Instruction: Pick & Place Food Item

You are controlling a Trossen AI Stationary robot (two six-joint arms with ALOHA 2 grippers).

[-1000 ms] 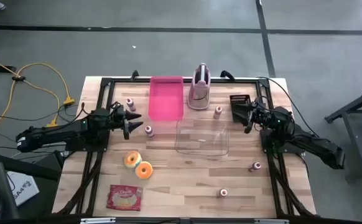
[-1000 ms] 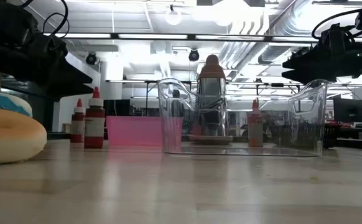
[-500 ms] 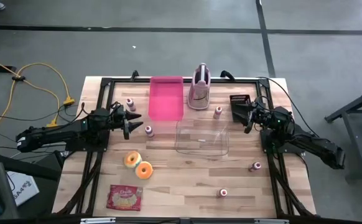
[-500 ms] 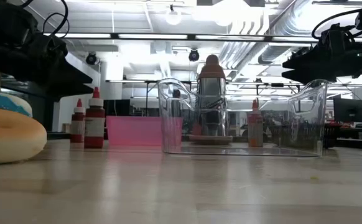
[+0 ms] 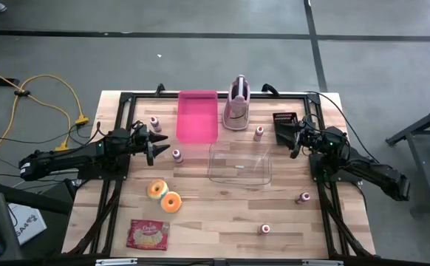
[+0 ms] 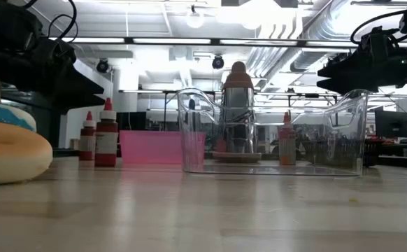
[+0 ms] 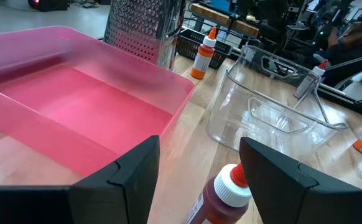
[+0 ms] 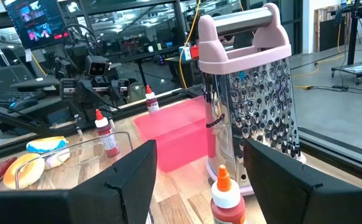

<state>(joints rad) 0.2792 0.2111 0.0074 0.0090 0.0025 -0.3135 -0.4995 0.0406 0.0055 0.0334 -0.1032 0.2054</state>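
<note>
Two doughnuts lie on the near-left part of the table, one with pale icing (image 5: 157, 189) and one orange (image 5: 172, 202). In the low view the orange doughnut (image 6: 8, 151) sits close at the left. A red packet of cakes (image 5: 148, 234) lies flat near the front edge. My left gripper (image 5: 154, 146) hovers open at the table's left, beyond the doughnuts; its fingers (image 7: 137, 169) frame a small red bottle (image 7: 226, 194) below them. My right gripper (image 5: 293, 140) hovers open at the table's right and faces the grater (image 8: 255, 93).
A clear plastic bin (image 5: 239, 163) stands mid-table, with a pink tray (image 5: 197, 116) and a pink-handled grater (image 5: 236, 103) behind it. A black basket (image 5: 284, 118) sits at the far right. Several small bottles are scattered about, one of them (image 5: 176, 155) by the left gripper.
</note>
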